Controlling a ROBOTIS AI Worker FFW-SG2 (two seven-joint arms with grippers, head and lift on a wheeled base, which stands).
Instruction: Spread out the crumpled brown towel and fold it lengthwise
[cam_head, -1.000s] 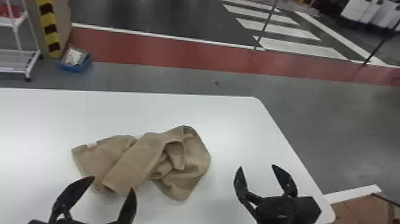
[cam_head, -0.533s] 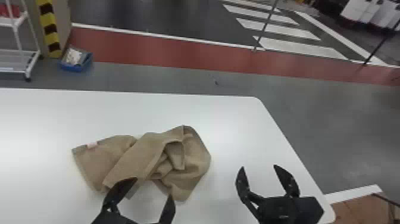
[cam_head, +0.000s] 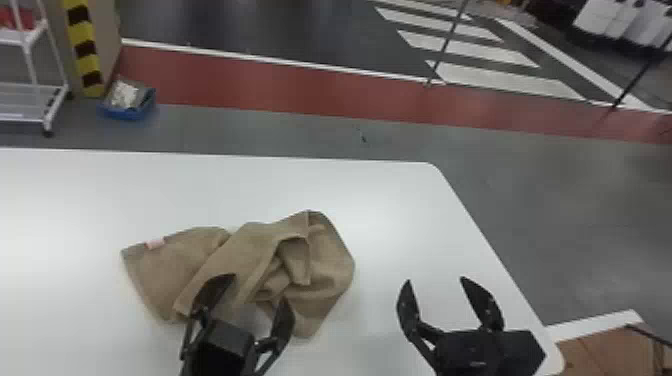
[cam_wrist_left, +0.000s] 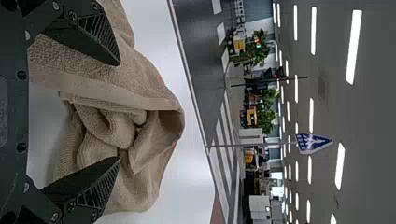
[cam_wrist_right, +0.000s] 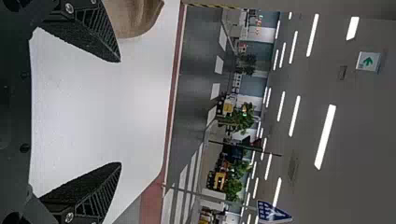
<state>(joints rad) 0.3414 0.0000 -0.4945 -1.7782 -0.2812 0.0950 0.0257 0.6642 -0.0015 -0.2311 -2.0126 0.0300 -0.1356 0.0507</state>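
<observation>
Left pincer (cam_head: 258, 287) spread wide over rumpled brown towel (cam_head: 170, 265), right pincer (cam_head: 435, 279) likewise agape above smooth white table (cam_head: 400, 200), nubby pile, flat hem (cam_wrist_left: 116, 92), twisted folds

The towel (cam_head: 325, 265) is matt, rough-looking cloth; the table (cam_head: 390, 200) looks smooth, perhaps plastic.

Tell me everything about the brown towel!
The towel is brown and looks soft and fuzzy, with a smoother band along one edge and a small pink tag near its left end. It lies crumpled on the white table, with folds bunched toward its right side. The left gripper is over it, fingers open; I can't tell if they touch it.
</observation>
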